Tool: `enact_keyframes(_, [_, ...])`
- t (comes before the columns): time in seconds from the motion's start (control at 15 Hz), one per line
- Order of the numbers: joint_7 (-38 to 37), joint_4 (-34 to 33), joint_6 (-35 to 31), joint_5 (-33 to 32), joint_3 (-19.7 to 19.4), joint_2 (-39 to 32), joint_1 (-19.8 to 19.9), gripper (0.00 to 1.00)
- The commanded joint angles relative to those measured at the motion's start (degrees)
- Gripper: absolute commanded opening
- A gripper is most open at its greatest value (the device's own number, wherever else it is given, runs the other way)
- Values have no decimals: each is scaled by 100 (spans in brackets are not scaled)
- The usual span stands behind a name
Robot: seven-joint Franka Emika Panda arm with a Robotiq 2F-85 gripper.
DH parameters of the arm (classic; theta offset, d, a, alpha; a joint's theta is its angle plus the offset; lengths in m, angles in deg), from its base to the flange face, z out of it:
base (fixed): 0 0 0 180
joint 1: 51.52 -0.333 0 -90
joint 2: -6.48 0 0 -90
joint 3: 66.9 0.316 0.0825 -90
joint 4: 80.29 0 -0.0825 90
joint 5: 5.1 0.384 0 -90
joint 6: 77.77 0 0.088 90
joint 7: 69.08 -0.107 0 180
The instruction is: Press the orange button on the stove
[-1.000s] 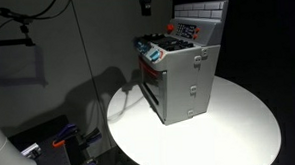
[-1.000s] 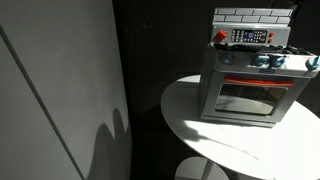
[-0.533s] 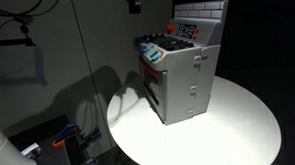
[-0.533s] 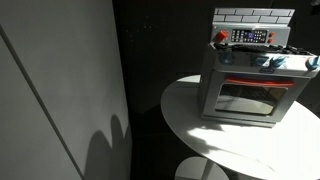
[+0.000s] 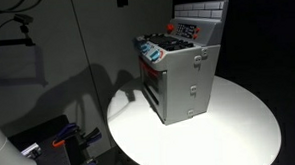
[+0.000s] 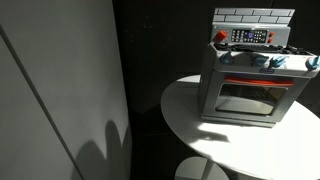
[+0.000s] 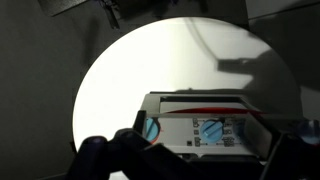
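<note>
The small boxy grey toy stove (image 5: 182,76) stands upright on the round white table (image 5: 240,129), its long axis vertical, set toward the rear of the tabletop. In both exterior views the white tiled back panel (image 6: 254,15) rises at the stove's rear. The dark-windowed oven door (image 6: 247,97) faces the camera squarely in an exterior view and turns toward the left of the frame in an exterior view (image 5: 151,84). The grey control strip (image 6: 247,37) runs across the foot of the back panel, with a round red-orange knob (image 6: 221,36) at its left end. Blue dials (image 7: 212,130) sit on the front panel, below the cooktop's edge.

In the wrist view the gripper (image 7: 210,150) hangs above the stove, looking down on its top. Its dark, blurred fingers (image 7: 110,158) stand apart at the lower corners of the picture, holding nothing, the cooktop showing between them.

A pale grey wall panel (image 6: 60,80) stands beside the table, and small blue and orange items (image 5: 68,139) lie low in the dark near the table's edge
</note>
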Motion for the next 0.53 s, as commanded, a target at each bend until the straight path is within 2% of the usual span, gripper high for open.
enact_keyframes(0.0, [203,204,160,110,83,408,190,100])
enact_keyframes(0.47, [62,97,94,33,193,210,245,100])
